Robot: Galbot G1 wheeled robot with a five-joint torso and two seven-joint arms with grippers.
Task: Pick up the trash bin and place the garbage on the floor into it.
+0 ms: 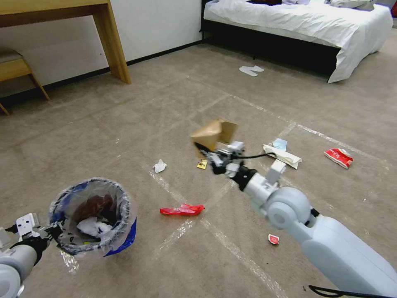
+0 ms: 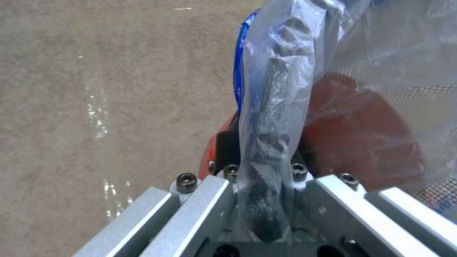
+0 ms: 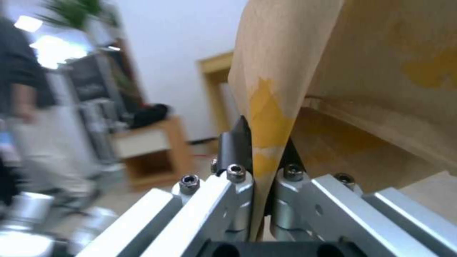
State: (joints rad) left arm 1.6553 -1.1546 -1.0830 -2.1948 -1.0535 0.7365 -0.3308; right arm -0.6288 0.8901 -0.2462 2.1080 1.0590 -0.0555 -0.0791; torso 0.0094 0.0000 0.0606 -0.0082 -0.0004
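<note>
The trash bin (image 1: 93, 217), a small blue bucket lined with a clear bag, hangs at the lower left, held by its rim in my left gripper (image 1: 51, 234). In the left wrist view the left gripper (image 2: 264, 150) is shut on the bin's bagged rim (image 2: 271, 107). My right gripper (image 1: 206, 152) is lifted mid-floor, shut on a brown paper bag (image 1: 215, 132); the right wrist view shows the right gripper (image 3: 262, 142) clamping the paper bag (image 3: 333, 71). On the carpet lie a red wrapper (image 1: 182, 210), a white tissue (image 1: 159, 166), a yellow wrapper (image 1: 202, 164), a white packet (image 1: 283, 155) with a blue mask (image 1: 280, 144), and a red-white packet (image 1: 339, 157).
A small red-white scrap (image 1: 273, 239) lies beside my right arm. White slippers (image 1: 251, 70) sit near the bed (image 1: 297, 25) at the back right. A wooden table leg (image 1: 112, 41) and a chair (image 1: 16, 70) stand at the back left. The bin holds white tissue and dark litter.
</note>
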